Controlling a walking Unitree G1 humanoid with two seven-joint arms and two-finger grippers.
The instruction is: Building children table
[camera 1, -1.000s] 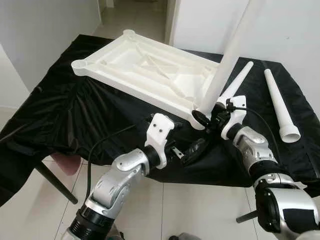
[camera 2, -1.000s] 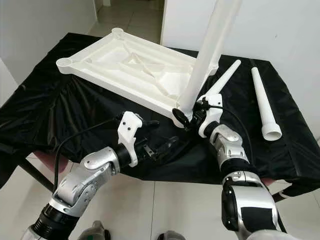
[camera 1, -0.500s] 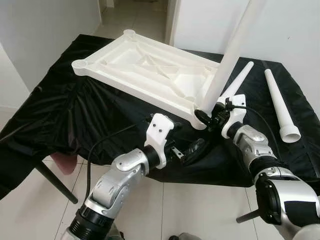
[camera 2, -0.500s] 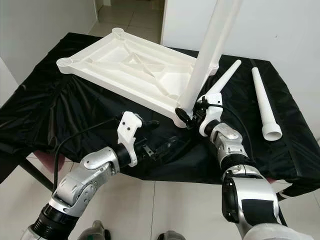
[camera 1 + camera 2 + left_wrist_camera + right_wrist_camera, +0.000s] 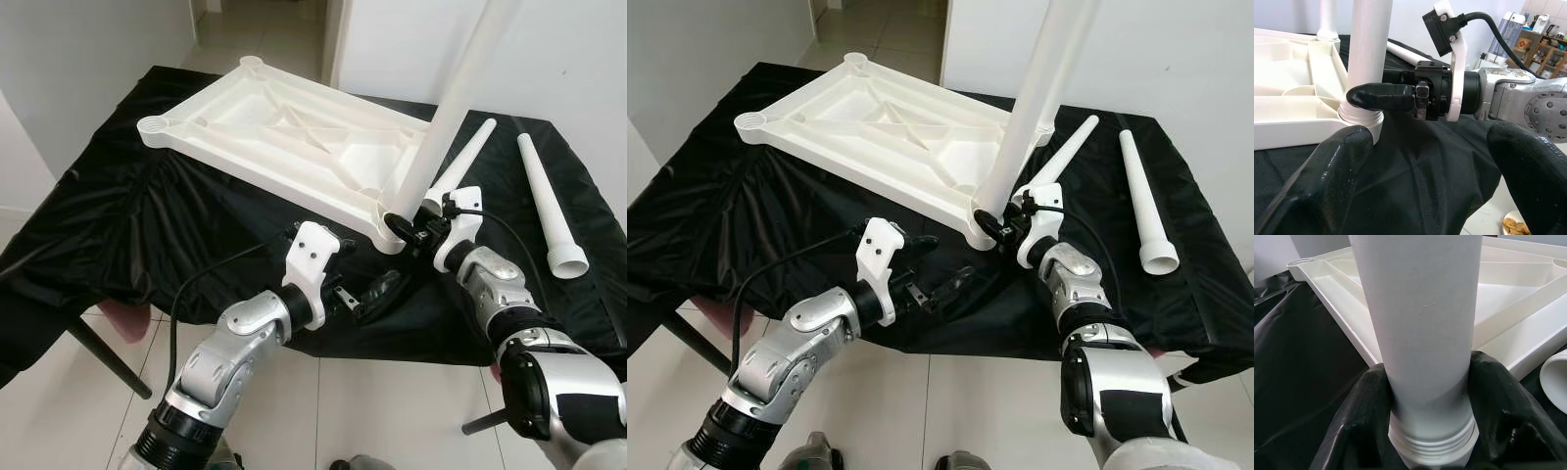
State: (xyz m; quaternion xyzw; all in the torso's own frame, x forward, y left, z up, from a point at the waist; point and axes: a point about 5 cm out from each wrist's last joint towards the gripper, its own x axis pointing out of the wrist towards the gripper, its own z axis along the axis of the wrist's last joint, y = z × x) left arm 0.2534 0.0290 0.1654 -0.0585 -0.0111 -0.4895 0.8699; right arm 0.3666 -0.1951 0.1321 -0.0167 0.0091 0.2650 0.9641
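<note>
The white plastic tabletop (image 5: 294,137) lies upside down on the counter (image 5: 118,215), which is draped in a black cloth, its ribbed underside facing up and round leg sockets showing at the corners. One white table leg (image 5: 446,117) stands upright in the near right corner socket, and the right gripper (image 5: 400,227) is clamped around its base just above the threaded collar; the right wrist view shows a black finger hugging each side of the tube where it meets the socket. The left gripper (image 5: 377,289) hovers just off the counter's near edge, close to that same corner, with its fingers spread wide and nothing between them. Two more loose legs lie on the cloth to the right of the tabletop: one leg (image 5: 465,157) just behind the right gripper, and another leg (image 5: 549,211) farther right with its flared open end toward the robot. As a judgement, the build is at an early stage: the first leg is seated or being tightened, the far left corner socket (image 5: 152,127) and the far corner socket (image 5: 253,65) look empty, at least two legs are left to fit, and the table has yet to be turned upright
</note>
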